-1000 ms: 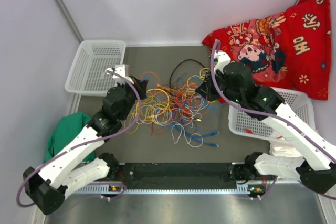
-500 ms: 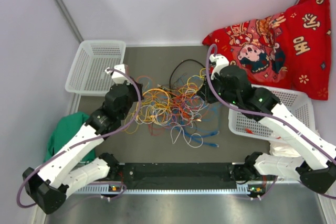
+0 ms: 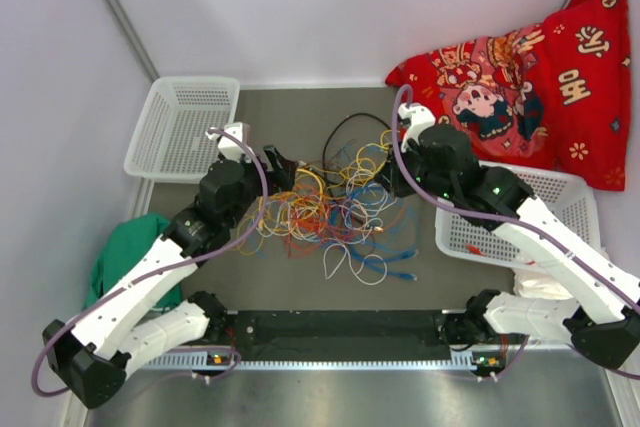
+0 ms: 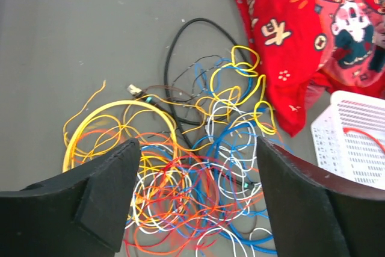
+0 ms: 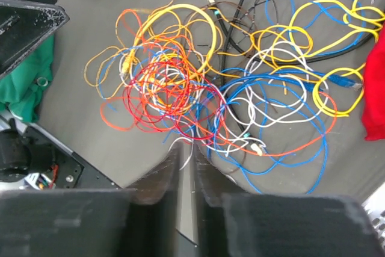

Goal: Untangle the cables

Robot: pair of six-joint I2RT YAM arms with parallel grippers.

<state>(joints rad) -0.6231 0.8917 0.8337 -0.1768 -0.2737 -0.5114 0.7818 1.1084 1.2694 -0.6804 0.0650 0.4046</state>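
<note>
The cables [image 3: 330, 209] lie in one tangled heap of yellow, orange, red, blue, white and black loops on the grey mat. My left gripper [image 3: 283, 165] hangs over the heap's left edge. Its wrist view shows it [image 4: 197, 147] wide open, with the cables [image 4: 210, 118] on the mat below and nothing between the fingers. My right gripper [image 3: 386, 179] is at the heap's right edge. In its own view it [image 5: 187, 147] stands only narrowly open, and a thin white strand of the cables [image 5: 228, 82] lies on the mat below, beyond the empty gap.
A white basket [image 3: 185, 127] stands at the back left and another [image 3: 520, 217] at the right under my right arm. A red printed cloth [image 3: 530, 77] lies at the back right, a green cloth [image 3: 125, 252] at the left. A black rail [image 3: 340, 332] runs along the near edge.
My left gripper has opened wide and let go of the yellow and orange loops, which have slumped back into the heap. The right jaws have parted slightly.
</note>
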